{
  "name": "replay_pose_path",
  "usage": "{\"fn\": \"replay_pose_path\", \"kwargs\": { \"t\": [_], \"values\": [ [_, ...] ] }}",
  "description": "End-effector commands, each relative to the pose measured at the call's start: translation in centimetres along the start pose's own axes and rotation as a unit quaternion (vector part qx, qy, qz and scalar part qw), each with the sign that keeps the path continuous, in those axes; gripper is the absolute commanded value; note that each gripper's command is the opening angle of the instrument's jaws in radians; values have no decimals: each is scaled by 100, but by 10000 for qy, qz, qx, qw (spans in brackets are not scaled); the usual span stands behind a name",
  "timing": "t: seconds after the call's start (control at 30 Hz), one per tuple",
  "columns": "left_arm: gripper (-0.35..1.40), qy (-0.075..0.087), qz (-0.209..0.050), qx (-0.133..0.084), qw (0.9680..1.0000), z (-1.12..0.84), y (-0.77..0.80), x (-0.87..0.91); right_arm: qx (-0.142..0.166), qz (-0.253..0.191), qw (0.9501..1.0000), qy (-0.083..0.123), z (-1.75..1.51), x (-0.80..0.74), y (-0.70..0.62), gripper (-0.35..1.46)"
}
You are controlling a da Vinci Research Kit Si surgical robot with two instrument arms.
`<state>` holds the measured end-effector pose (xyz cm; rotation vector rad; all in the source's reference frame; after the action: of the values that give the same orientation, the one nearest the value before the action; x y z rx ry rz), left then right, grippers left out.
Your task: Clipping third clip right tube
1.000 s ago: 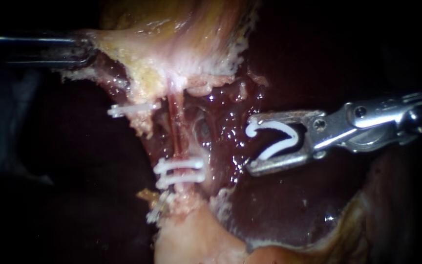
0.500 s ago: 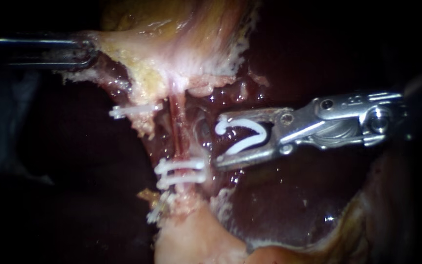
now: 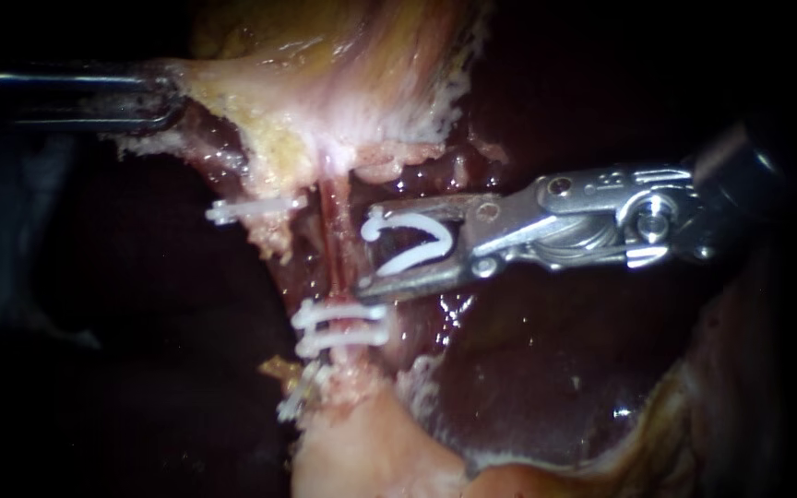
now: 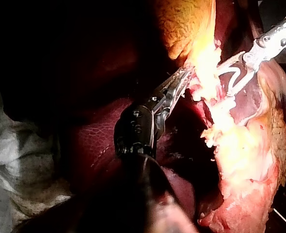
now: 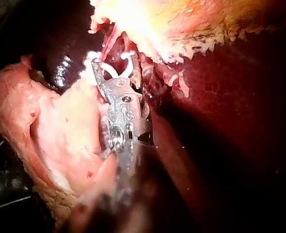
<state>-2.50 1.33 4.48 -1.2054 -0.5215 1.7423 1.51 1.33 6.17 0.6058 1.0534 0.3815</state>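
Your right instrument [image 3: 363,251] clamps a white, V-spread clip [image 3: 412,259] between its jaws, beside the red tube [image 3: 333,235]; your left instrument [image 3: 170,97] clamps tissue [image 3: 260,101].

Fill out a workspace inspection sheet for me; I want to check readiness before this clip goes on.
Surface: liver, dark and wet.
Job's things: tube carries two set clips; open clip sits just beside the tube, not yet around it.
Clutter: nothing seen.
Tools: left tool, jaws shut on pale tissue, holding it taut; right tool, jaws apart, holding the open clip between them.
Cables: nothing seen.
Surroundings: grey cloth beside the liver in the left wrist view; the rest is dark.
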Motion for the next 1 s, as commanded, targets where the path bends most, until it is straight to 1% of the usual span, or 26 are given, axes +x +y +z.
{"fn": "replay_pose_path", "kwargs": {
  "t": [0.03, 0.13, 0.23, 0.37, 0.5, 0.6, 0.73, 0.83, 1.0],
  "values": [
    [-35, 1, 1, 0, 10000, 0, 0, 0, 0, -1, 10000, 13, 2, 1, 1, 50],
    [-35, 1, 1, -1, 10000, 0, 0, 0, 37, 64, 9999, 119, 8, 3, 4, 50],
    [-35, 1, 1, -1, 10000, 0, 0, 0, 36, 72, 9999, 150, 14, 6, 7, 50],
    [-35, 1, 1, -1, 10000, 0, 0, 0, 103, 136, 9995, 283, 22, 9, 11, 50],
    [-35, 1, 1, -2, 10000, 0, 0, 0, 174, 165, 9991, 338, 32, 12, 15, 50],
    [-35, 1, 2, -2, 10000, 0, -1, 0, 285, 210, 9984, 432, 39, 13, 15, 50],
    [-35, 1, 2, -2, 10000, 0, -1, 0, 364, 231, 9978, 499, 44, 15, 16, 50],
    [-35, 0, 2, -3, 10000, -1, -1, 0, 441, 274, 9967, 626, 46, 16, 16, 50],
    [-35, 0, 2, -4, 10000, -1, -1, 0, 482, 286, 9962, 666, 49, 17, 17, 50]
  ]
}}
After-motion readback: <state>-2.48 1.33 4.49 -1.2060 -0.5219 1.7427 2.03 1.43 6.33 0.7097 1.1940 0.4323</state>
